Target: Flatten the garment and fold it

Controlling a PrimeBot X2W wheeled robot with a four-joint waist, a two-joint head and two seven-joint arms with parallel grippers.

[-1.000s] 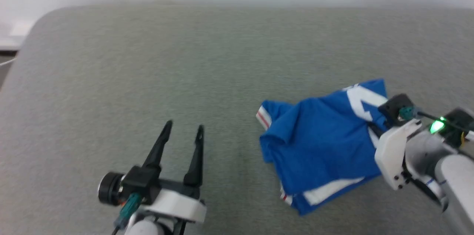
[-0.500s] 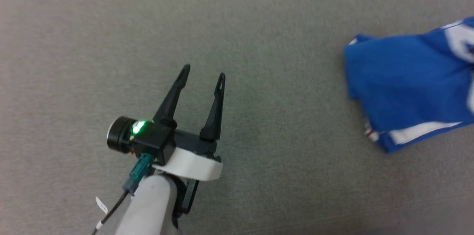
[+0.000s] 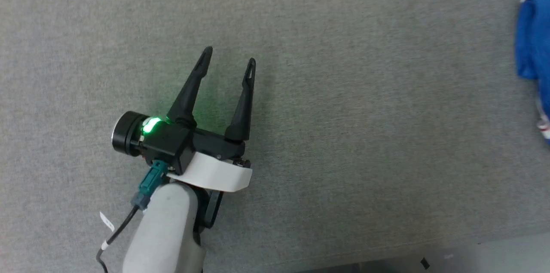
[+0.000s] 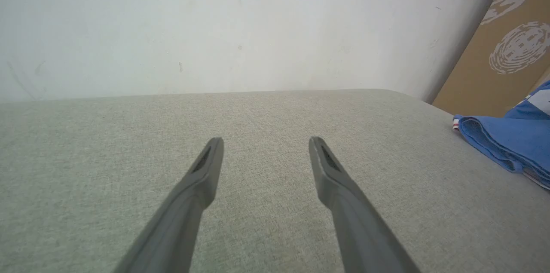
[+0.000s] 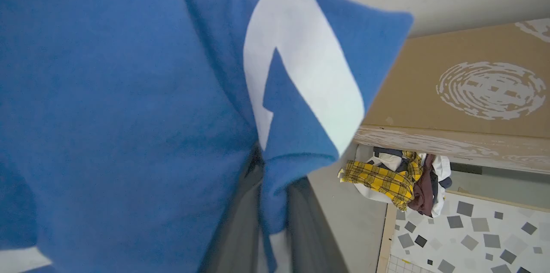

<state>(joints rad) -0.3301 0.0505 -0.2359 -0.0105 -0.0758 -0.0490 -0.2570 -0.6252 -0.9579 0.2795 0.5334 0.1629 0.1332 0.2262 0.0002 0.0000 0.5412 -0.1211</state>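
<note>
Checking my wrist feed, I see right gripper (image 5: pixel 273 191) clamped on the garment (image 5: pixel 107 92); head view shows left gripper (image 3: pixel 230 56) hovering, jaws apart.

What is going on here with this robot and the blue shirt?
The robot is working on a blue shirt that lies on a grey table. Its right gripper is shut on a fold of the shirt. The left gripper is open and holds nothing; it is over bare table, well apart from the shirt. The shirt is bunched up, not flat, so the folding is not yet done.
</note>
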